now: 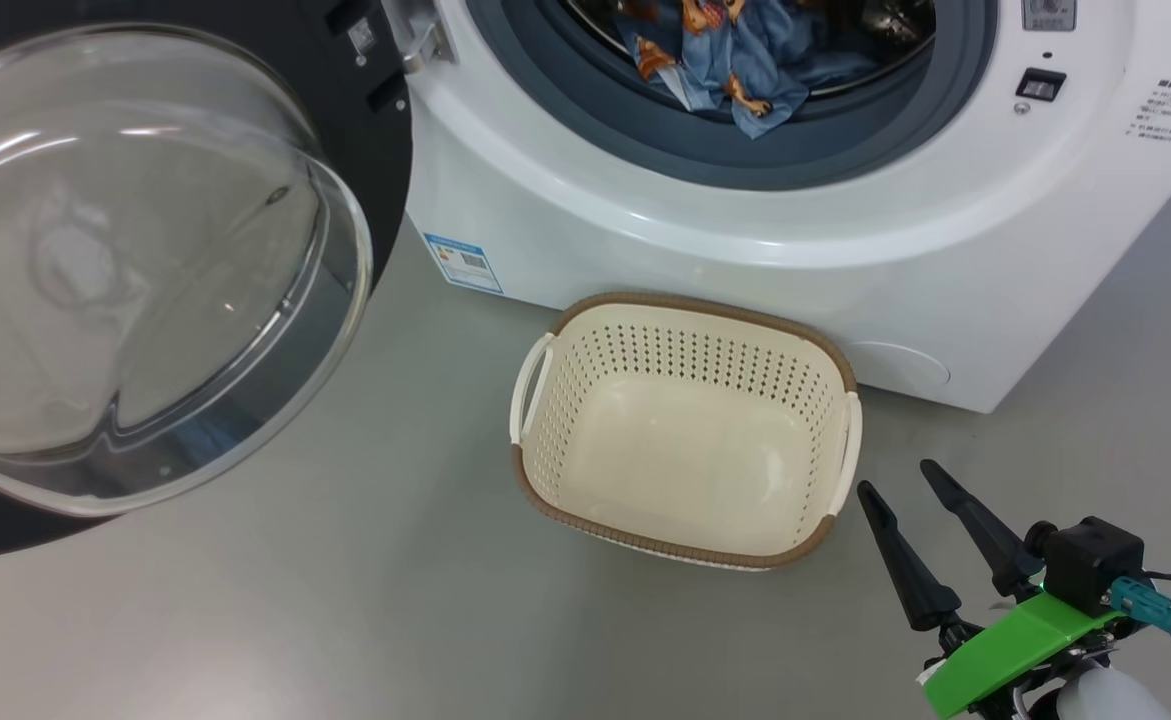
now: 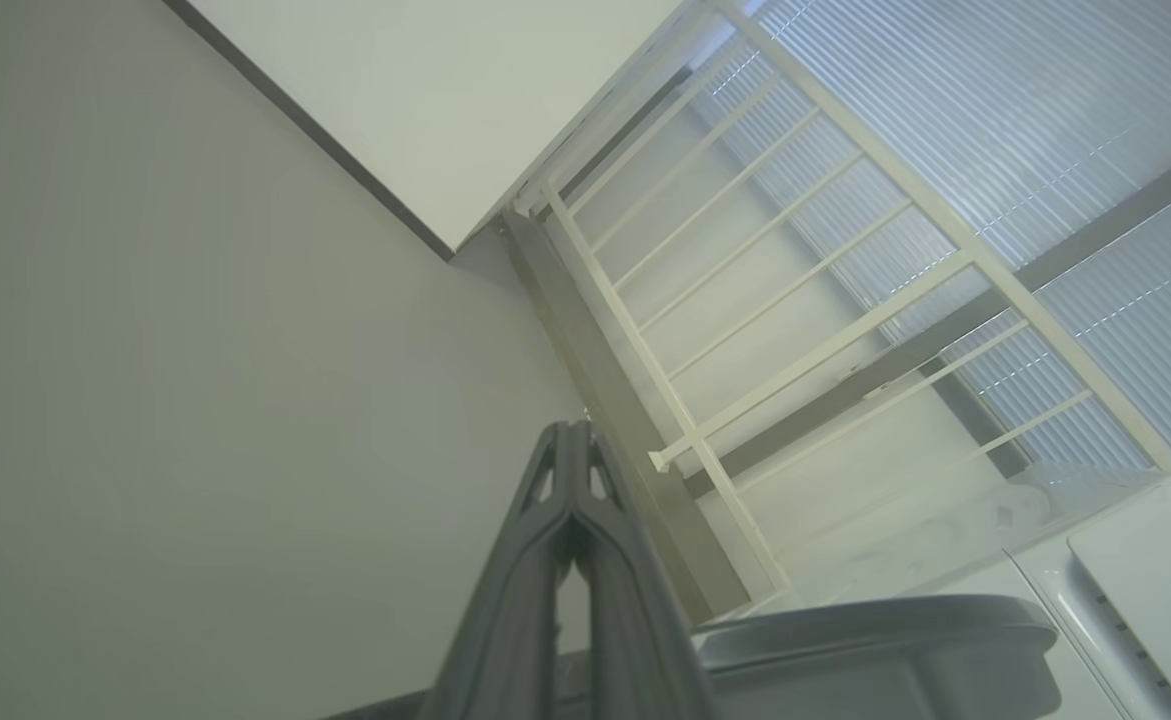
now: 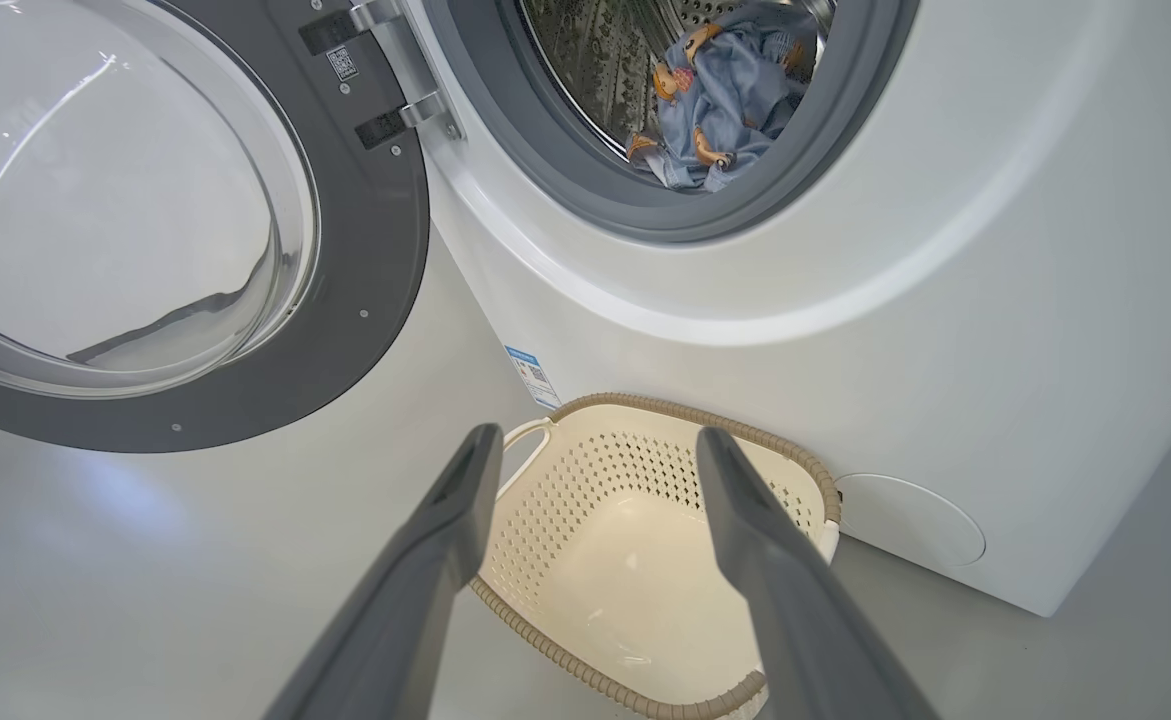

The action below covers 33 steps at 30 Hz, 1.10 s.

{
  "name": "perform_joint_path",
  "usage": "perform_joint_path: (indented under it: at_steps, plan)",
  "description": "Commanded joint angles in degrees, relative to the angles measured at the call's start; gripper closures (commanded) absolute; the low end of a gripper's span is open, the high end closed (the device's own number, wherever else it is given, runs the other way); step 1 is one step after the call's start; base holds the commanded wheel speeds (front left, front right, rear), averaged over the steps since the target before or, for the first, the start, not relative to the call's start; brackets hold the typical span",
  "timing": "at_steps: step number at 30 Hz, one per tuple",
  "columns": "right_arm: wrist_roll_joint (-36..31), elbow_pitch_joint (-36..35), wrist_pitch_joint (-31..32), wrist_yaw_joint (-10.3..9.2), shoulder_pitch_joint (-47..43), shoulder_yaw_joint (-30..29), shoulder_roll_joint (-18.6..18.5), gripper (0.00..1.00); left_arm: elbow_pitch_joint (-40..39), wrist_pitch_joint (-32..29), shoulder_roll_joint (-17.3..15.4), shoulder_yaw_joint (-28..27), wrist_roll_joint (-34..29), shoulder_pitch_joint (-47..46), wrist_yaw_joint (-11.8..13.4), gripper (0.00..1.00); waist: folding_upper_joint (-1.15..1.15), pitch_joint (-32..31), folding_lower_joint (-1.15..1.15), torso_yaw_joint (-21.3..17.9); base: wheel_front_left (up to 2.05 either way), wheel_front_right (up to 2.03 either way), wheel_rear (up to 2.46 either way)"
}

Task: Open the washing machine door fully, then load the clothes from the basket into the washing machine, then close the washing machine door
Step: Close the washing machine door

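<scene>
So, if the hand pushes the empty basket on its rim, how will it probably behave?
The basket is empty, thin perforated plastic, so it is probably light and fairly stiff. On the smooth grey floor it would likely slide easily; a push high on the rim might tip it.

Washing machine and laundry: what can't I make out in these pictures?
Blue cartoon-print clothes: cut by the head view's top edge and bunched, so the number of garments is unclear.
Small blue label sticker on the white front-loading washing machine: print too small, head view.
Round glossy black door: cropped by the head view's left edge.
</scene>
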<state>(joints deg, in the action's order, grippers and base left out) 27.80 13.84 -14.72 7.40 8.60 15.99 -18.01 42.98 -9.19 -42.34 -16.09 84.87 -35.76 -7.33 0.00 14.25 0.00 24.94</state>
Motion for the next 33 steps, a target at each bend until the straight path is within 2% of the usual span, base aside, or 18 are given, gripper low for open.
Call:
perform_joint_path:
  at_steps: [1,6,20,33]
  plan:
    - [-0.43,-1.39,-0.28,0.09,1.25,1.40,-0.48,0.00,-0.15,-3.00,-5.33,-0.67,0.93,-1.86,-0.15,1.00,0.00,1.06,0.00,-0.54,0.00,0.00,0.00]
    - [-0.75,-1.29,-0.28,0.09,1.77,1.59,-1.09,0.00,0.64,-10.75,-6.49,1.56,2.89,-2.26,-0.15,1.00,0.00,2.42,0.00,-0.45,0.00,0.00,0.00]
    - [-0.78,-1.16,-0.28,0.09,2.38,1.95,-1.91,0.00,-1.40,-22.29,-5.46,4.58,6.17,-1.27,-0.15,1.00,0.00,2.70,0.00,-0.55,0.00,0.00,0.00]
    - [-0.26,-0.92,-0.28,0.09,0.52,0.82,-1.20,0.00,-9.98,-36.42,-4.62,6.89,8.94,2.95,-0.15,1.00,0.00,-0.71,0.00,-0.14,0.00,0.00,0.00]
